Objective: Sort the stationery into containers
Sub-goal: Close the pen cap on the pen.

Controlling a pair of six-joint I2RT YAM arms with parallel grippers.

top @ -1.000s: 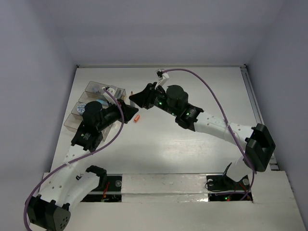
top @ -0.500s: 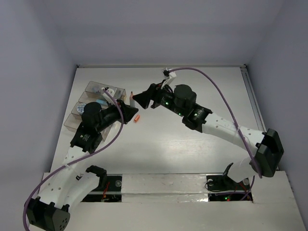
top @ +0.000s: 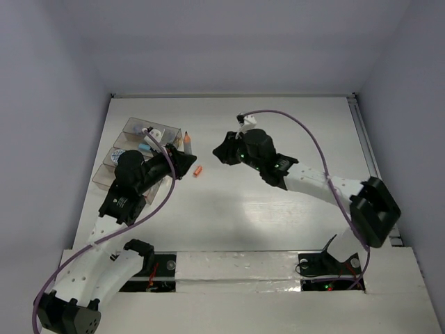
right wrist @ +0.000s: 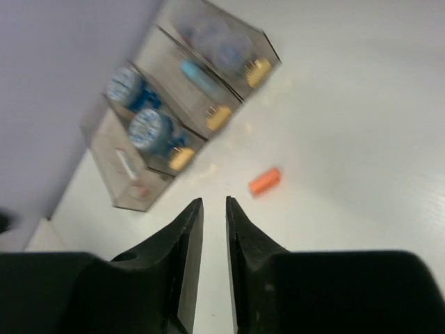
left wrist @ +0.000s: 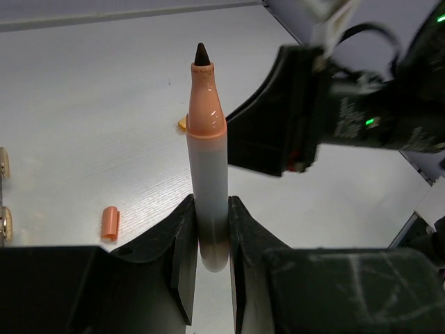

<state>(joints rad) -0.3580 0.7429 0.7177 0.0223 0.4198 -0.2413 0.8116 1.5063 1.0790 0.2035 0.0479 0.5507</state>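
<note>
My left gripper (left wrist: 211,209) is shut on an uncapped marker (left wrist: 207,160) with a white barrel, an orange collar and a dark tip. It holds the marker by its lower end, tip pointing away, just right of the containers (top: 104,176). The marker (top: 186,142) sticks out beyond my left gripper (top: 184,161). An orange cap (top: 198,171) lies loose on the table close by, also seen from both wrists (left wrist: 110,222) (right wrist: 265,180). My right gripper (top: 221,149) hovers right of the marker with its jaws (right wrist: 214,203) a narrow gap apart and nothing between them.
The clear containers (right wrist: 132,188) hold two blue-topped tubs (right wrist: 149,129), a light blue marker (right wrist: 197,73) and a thin pen. A small orange speck (left wrist: 181,123) lies on the table beyond the marker. Walls close in the table on the left, back and right.
My right gripper has pulled back to the right, away from the marker tip, and its jaws have narrowed after opening wide. The left gripper keeps its hold on the marker.
</note>
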